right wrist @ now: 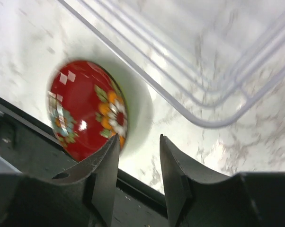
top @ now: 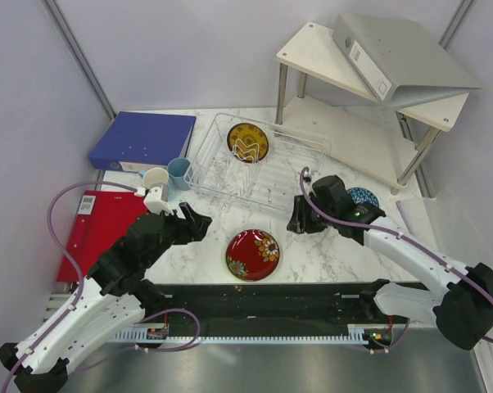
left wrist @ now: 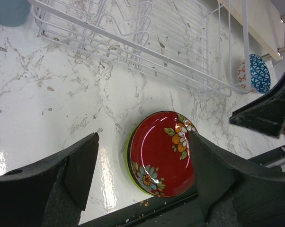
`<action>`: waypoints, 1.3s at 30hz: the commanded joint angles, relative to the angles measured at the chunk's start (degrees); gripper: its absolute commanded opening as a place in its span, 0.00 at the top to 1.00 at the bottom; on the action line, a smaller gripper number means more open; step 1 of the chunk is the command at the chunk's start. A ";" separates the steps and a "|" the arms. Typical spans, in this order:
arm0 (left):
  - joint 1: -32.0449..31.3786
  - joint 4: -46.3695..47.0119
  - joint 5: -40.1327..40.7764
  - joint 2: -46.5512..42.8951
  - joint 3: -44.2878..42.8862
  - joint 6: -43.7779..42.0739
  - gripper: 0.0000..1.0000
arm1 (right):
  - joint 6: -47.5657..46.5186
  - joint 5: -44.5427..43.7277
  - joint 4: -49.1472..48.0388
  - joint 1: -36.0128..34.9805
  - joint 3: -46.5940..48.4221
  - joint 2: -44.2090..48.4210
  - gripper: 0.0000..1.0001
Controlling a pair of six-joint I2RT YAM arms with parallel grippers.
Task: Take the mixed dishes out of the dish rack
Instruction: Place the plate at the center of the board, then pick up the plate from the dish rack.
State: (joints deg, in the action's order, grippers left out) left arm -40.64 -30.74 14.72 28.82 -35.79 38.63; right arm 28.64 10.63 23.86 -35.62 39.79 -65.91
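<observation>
The clear dish rack [top: 259, 168] stands at the middle back and holds the yellow-brown patterned plate [top: 248, 142] upright. The red bowl [top: 252, 255] sits on the table in front of it; its outer side is lime green, with a dark rim. The cream mug [top: 155, 178] and a light blue cup [top: 179, 172] stand left of the rack. The blue patterned bowl [top: 364, 197] lies right of it. My left gripper [top: 199, 223] is open and empty, up left of the red bowl [left wrist: 164, 153]. My right gripper [top: 299, 219] is open and empty, to the right of the red bowl [right wrist: 88, 116] and near the rack's front corner [right wrist: 204, 120].
A blue binder [top: 142, 141] and a red folder [top: 99, 229] lie at the left. The white two-tier shelf [top: 312, 57] with a grey binder [top: 402, 57] stands at the back right. A black strip [top: 263, 299] runs along the near edge.
</observation>
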 commanded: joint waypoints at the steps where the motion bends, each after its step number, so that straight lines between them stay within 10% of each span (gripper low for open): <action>1: -0.05 1.47 -0.04 0.18 -0.77 1.18 0.17 | -4.28 -8.07 7.87 0.02 16.08 2.72 0.53; 12: 0.04 2.88 -2.06 1.68 -1.56 0.31 0.17 | -17.55 -32.69 -7.92 0.20 36.67 -25.04 0.52; 20: 0.04 2.79 -1.36 2.21 -3.41 -2.77 0.17 | -19.42 -17.58 -18.99 8.28 51.35 -46.31 0.52; 39: -0.05 2.18 0.66 2.38 -2.35 -3.12 0.16 | -19.06 -7.56 -36.07 10.04 52.41 -55.64 0.53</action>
State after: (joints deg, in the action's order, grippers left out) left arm -40.64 -29.91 13.47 30.15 -36.91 37.32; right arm 8.08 -0.14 -6.02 -25.39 92.71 -120.88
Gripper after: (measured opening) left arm 0.837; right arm 0.473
